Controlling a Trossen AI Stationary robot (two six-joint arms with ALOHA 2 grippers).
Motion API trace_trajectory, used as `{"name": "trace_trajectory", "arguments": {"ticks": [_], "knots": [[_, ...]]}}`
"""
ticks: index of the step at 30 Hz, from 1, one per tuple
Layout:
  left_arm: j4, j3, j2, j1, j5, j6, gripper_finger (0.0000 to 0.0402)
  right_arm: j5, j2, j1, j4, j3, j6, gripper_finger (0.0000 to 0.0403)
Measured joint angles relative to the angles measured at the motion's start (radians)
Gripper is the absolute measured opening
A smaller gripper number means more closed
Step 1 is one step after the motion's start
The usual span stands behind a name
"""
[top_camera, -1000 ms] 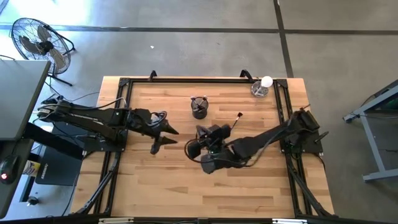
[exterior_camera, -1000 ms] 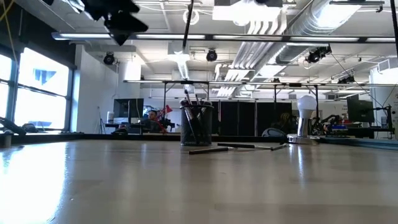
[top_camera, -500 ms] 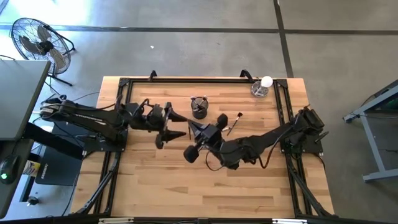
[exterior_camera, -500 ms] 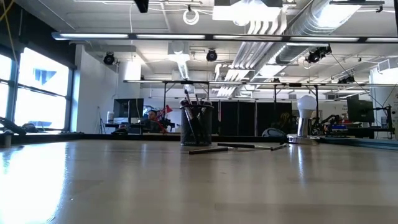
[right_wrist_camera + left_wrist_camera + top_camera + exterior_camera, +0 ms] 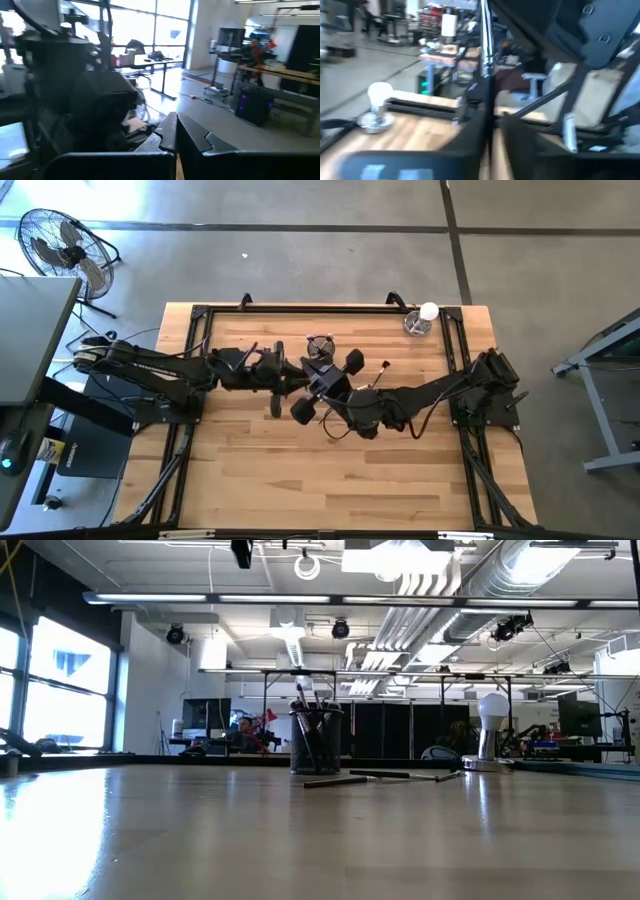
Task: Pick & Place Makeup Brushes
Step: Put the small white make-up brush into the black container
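Observation:
A small black cup [image 5: 320,348] holding several makeup brushes [image 5: 314,735] stands at the table's far middle. A few more brushes [image 5: 380,374] lie flat on the table to its right; they also show in the low view [image 5: 380,776]. My left gripper [image 5: 291,380] is high above the table, just near of the cup, shut on one thin brush [image 5: 485,55]. My right gripper [image 5: 314,378] faces it from the right from somewhat higher up, with its fingers [image 5: 168,134] shut. I cannot tell whether the right gripper touches anything. My left gripper pinches the thin brush by its handle [image 5: 488,112] between its two fingers. The fingers lie level and point toward the table's right. The brush sticks out past the fingertips, lifted well clear of the table.
A clear glass with a white ball [image 5: 421,318] stands at the far right corner; it also shows in the low view [image 5: 491,735] and the left wrist view [image 5: 377,102]. A black frame [image 5: 200,320] runs along the table's edges. The near half of the table [image 5: 330,480] is bare wood.
My left gripper has gone up and toward the table's right and far edge, near the cup, leaving the low view at its top. My right gripper has gone toward the far edge, up to the left gripper. The two now face each other.

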Motion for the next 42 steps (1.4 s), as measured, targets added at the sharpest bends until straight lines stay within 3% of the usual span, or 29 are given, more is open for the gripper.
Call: {"name": "trace_trajectory", "arguments": {"ticks": [2, 5, 10, 13, 17, 21, 26, 31, 37, 42], "knots": [[-0.033, 0.008, -0.001, 0.003, -0.027, 0.040, 0.0019, 0.058, 0.000, 0.000, -0.007, 0.000, 0.012, 0.0002], [-0.104, 0.032, -0.001, 0.036, -0.018, 0.046, 0.0015, 0.144, -0.009, 0.002, -0.049, 0.000, 0.040, 0.0017], [-0.196, 0.065, -0.002, 0.149, 0.005, 0.013, 0.0010, 0.142, -0.087, 0.005, -0.245, 0.000, 0.167, 0.0065], [-0.190, 0.066, -0.002, 0.247, 0.067, 0.012, 0.0010, 0.099, -0.151, 0.007, -0.512, 0.000, 0.378, 0.0095], [-0.093, 0.065, 0.048, 0.364, 0.203, 0.012, 0.0010, -0.049, -0.222, -0.004, -0.914, -0.021, 0.737, 0.0121], [0.088, 0.065, 0.119, 0.434, 0.293, 0.012, 0.0010, -0.035, -0.260, 0.001, -1.109, -0.164, 1.049, 0.0125], [0.336, -0.008, 0.244, 0.483, 0.342, 0.009, 0.0010, -0.101, -0.337, 0.025, -1.039, -0.404, 1.262, 0.0113], [0.648, -0.063, 0.431, 0.524, 0.350, -0.059, 0.0010, -0.181, -0.415, 0.029, -0.828, -0.604, 1.259, 0.0101], [0.759, -0.057, 0.631, 0.531, 0.327, -0.103, 0.0010, -0.187, -0.523, 0.023, -0.655, -0.754, 1.210, 0.0094], [0.776, -0.058, 0.688, 0.529, 0.287, -0.113, 0.0010, -0.195, -0.621, 0.024, -0.604, -0.825, 1.178, 0.0094]]}}
